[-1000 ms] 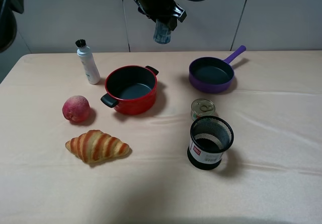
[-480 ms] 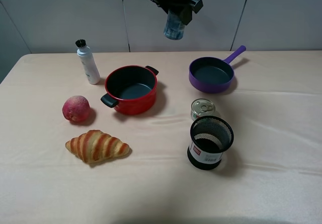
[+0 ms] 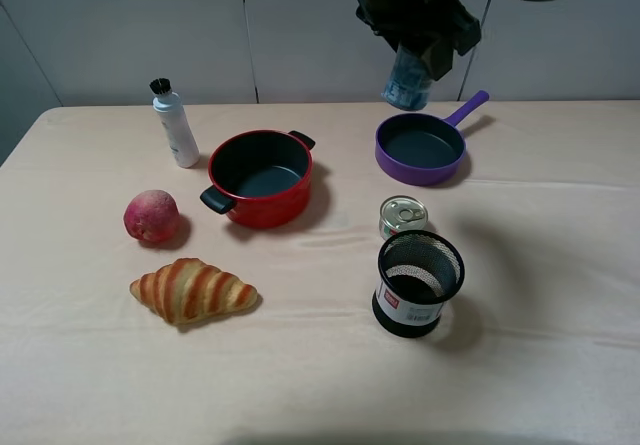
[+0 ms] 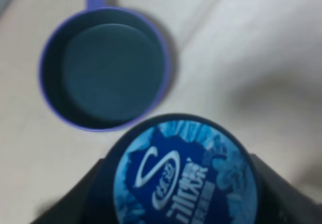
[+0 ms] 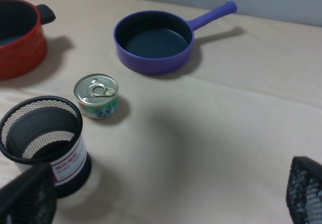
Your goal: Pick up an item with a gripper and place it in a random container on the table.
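Note:
My left gripper [image 3: 412, 57] is shut on the glass jar [image 3: 406, 83] and holds it high in the air, over the far edge of the purple frying pan [image 3: 421, 148]. In the left wrist view the jar's dark blue lid [image 4: 183, 178] sits between the black fingers [image 4: 98, 196], with the pan [image 4: 103, 68] below it. The black wire-mesh cup [image 3: 419, 283] with a white and red label stands upright at the front right, and shows in the right wrist view [image 5: 43, 138]. My right gripper [image 5: 163, 196] is open and empty, high over the table to the right of the cup.
A silver tin can [image 3: 403, 215] stands just behind the mesh cup. A red pot [image 3: 261, 176] is at the centre, a white bottle [image 3: 174, 125] at the back left, a peach [image 3: 151, 215] and a croissant [image 3: 192, 290] at the left.
My left gripper has carried the jar to the right, from above the back of the red pot to above the purple pan, and slightly higher.

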Robot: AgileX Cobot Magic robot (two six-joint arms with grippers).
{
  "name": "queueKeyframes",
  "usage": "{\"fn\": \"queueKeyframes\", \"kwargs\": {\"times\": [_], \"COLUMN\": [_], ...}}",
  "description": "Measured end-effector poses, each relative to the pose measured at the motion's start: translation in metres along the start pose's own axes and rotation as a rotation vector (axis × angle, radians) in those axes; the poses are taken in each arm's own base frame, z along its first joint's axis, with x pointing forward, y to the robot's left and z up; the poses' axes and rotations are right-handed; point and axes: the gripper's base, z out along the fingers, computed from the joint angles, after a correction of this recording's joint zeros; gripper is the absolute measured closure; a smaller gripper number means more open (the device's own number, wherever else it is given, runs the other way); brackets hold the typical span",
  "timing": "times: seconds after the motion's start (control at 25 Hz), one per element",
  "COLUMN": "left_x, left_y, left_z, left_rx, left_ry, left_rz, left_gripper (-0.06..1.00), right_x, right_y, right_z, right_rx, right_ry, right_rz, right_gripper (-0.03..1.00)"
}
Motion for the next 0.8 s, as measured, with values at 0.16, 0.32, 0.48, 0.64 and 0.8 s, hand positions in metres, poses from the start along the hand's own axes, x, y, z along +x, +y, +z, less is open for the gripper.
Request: {"fn": "queueKeyframes", "kwargs": {"times": [0.16,0.32,0.48,0.64,0.8], "left_x": [0.006,0.016,0.029,0.042,0.052], "left_y": [-0.019,-0.036,-0.049,-0.058,-0.071], "left_z": [-0.004,-0.006,-0.009,-0.008,-0.005], "left_rx": [0.024,0.041,0.049,0.053,0.061], "left_ry": [0.021,0.030,0.025,0.011,-0.001], "left_rz": [0.025,0.047,0.069,0.076,0.094], "left_gripper": [0.41,0.41,0.41,0.41,0.41], "right_x": [0.000,0.000,0.000,0.000,0.000], "right_y": [0.000,0.000,0.000,0.000,0.000], "right_z": [0.000,0.000,0.000,0.000,0.000], "right_rx": [0.000,0.000,0.000,0.000,0.000], "right_ry": [0.000,0.000,0.000,0.000,0.000], "right_rz": [0.000,0.000,0.000,0.000,0.000], "right_gripper": [0.27,0.27,0.27,0.27,0.27]}}
